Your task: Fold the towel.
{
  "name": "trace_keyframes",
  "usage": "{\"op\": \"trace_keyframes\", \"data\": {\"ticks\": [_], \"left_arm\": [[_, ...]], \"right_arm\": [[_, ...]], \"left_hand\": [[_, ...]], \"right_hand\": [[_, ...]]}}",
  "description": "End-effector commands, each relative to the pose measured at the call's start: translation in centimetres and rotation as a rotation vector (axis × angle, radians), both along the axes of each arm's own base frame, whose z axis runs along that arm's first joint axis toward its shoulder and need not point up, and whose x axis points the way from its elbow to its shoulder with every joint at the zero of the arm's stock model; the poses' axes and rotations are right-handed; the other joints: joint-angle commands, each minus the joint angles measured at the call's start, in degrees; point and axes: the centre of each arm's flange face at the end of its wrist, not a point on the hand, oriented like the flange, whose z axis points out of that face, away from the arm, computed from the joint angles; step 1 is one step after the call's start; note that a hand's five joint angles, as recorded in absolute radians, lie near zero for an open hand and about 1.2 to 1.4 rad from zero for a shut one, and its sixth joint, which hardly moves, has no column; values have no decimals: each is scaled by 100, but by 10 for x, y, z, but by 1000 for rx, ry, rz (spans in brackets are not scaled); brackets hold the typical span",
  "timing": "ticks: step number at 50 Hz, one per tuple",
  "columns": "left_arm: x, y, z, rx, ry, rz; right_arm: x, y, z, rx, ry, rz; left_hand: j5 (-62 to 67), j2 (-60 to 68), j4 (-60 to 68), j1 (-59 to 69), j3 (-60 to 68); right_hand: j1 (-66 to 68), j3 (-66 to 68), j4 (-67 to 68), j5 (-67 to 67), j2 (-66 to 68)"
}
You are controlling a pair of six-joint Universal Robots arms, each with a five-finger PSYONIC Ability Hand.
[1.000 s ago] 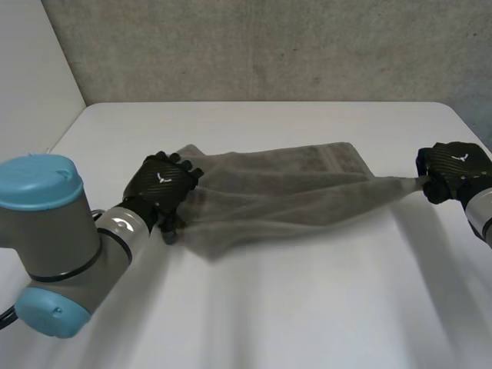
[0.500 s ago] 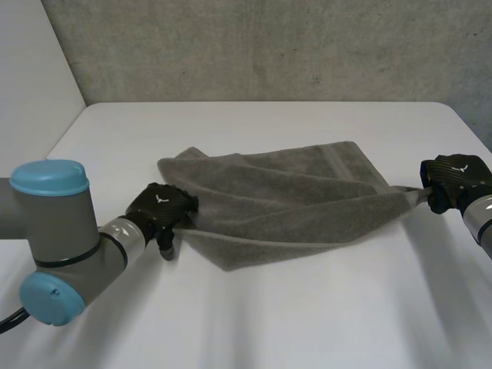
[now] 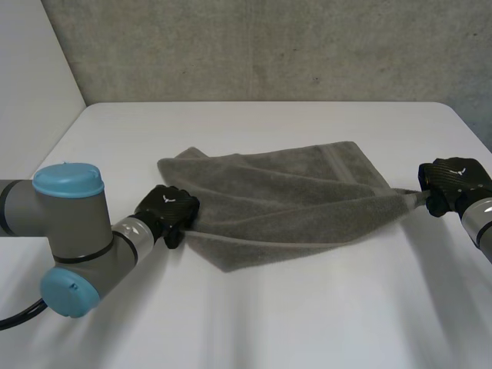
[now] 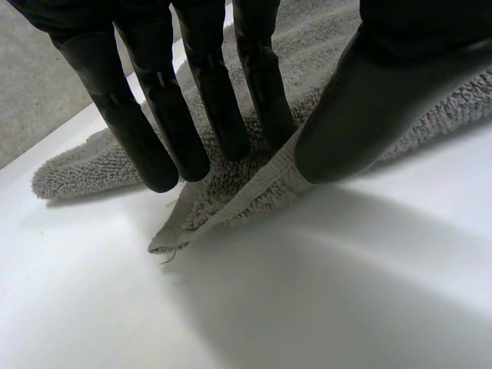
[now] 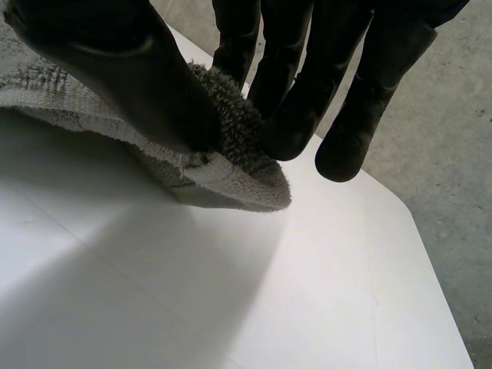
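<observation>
A grey towel lies spread across the middle of the white table, drawn out to a point at its right end. My left hand rests low at the towel's near left corner. In the left wrist view its fingers press down on the towel while the thumb squeezes the hemmed corner against them. My right hand holds the near right corner just above the table. In the right wrist view the thumb and fingers pinch the bunched corner.
A grey concrete wall stands behind the table's far edge. The table's right edge runs close to my right hand. Bare white tabletop stretches in front of the towel and behind it.
My left hand has dropped from on top of the towel's left end to its near left corner, and its fingers have closed there. The towel has settled flatter. The right hand barely moved.
</observation>
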Motion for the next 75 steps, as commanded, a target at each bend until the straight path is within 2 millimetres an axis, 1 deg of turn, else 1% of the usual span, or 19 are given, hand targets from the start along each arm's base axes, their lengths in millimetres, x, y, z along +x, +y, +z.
{"op": "trace_keyframes", "data": {"ticks": [1, 8, 10, 12, 21, 27, 29, 31, 37, 42, 43, 45, 48, 53, 61, 65, 70, 73, 75], "left_arm": [[-1, 3, -2, 3, 0, -5], [-1, 8, -1, 16, -4, -12], [-1, 10, -2, 18, -7, -16], [-3, 13, -4, 20, -10, -30], [-5, 11, -8, 18, -12, -36], [-7, 7, -11, 18, -14, -32], [-7, 4, -10, 11, -14, -27], [-8, -1, -4, -7, 1, -18], [-7, -10, 14, -53, 31, 1], [-3, -12, 68, -157, 133, 30], [-3, -12, 68, -157, 133, 30], [7, -14, 97, -213, 179, 62], [13, -14, 113, -252, 197, 77], [28, -8, 169, -403, 244, 104], [41, -4, 220, -531, 273, 126], [42, -8, 217, -495, 255, 132], [32, -28, 161, -310, 116, 115], [28, -34, 145, -272, 73, 102], [22, -48, 119, -231, -3, 92]], "right_arm": [[0, 0, -2, 6, 3, 0], [0, 0, -3, 5, 19, 3], [0, 0, -4, 6, 22, 4], [0, 0, -4, 7, 24, 4], [0, 0, -4, 7, 24, 4], [-1, 0, -4, 7, 24, 1], [-1, 0, -4, 7, 24, 3], [0, 0, -4, 7, 23, 1], [0, 1, 4, -12, 21, 1], [2, 10, 56, -108, 12, 9], [2, 10, 57, -109, 12, 9], [2, 12, 85, -164, 9, 11], [3, 14, 101, -195, 7, 19], [5, 29, 161, -273, 15, 50], [3, 41, 213, -287, 113, 67], [5, 36, 208, -249, 245, 80], [23, 24, 168, -99, 383, 141], [30, 21, 154, -66, 406, 157], [42, 12, 127, -8, 469, 195]], "left_hand": [[-608, 360, 405, 353, 344], [-1095, -127, -82, -134, -143], [-1952, -985, -940, -992, -1001], [-3932, -2964, -2919, -2971, -2980], [-3870, -2903, -2858, -2910, -2919], [-2625, -1658, -1613, -1665, -1674], [-1852, -884, -839, -891, -900], [-78, 889, 934, 882, 873], [131, 1099, 1143, 1092, 1083], [131, 1099, 1143, 1092, 1083], [131, 1099, 1143, 1092, 1083], [131, 1099, 1143, 1092, 1083], [131, 1099, 1143, 1092, 1083], [131, 1099, 1143, 1092, 1083], [131, 1099, 1143, 1092, 1083], [131, 1099, 1143, 1092, 1083], [131, 1099, 1143, 1092, 1083], [131, 1099, 1143, 1092, 1083], [131, 1099, 1143, 1092, 1083]], "right_hand": [[375, 299, 311, 335, 448], [375, 299, 311, 335, 448], [375, 299, 311, 335, 448], [375, 299, 311, 335, 448], [375, 299, 311, 335, 448], [375, 299, 311, 335, 448], [375, 299, 311, 335, 448], [375, 299, 311, 335, 448], [375, 299, 311, 335, 448], [375, 299, 311, 335, 448], [375, 299, 311, 335, 448], [375, 299, 311, 335, 448], [375, 299, 311, 335, 448], [375, 299, 311, 335, 448], [375, 299, 311, 335, 448], [375, 299, 311, 335, 448], [375, 299, 311, 335, 448], [375, 299, 311, 335, 448], [375, 299, 311, 335, 448]]}}
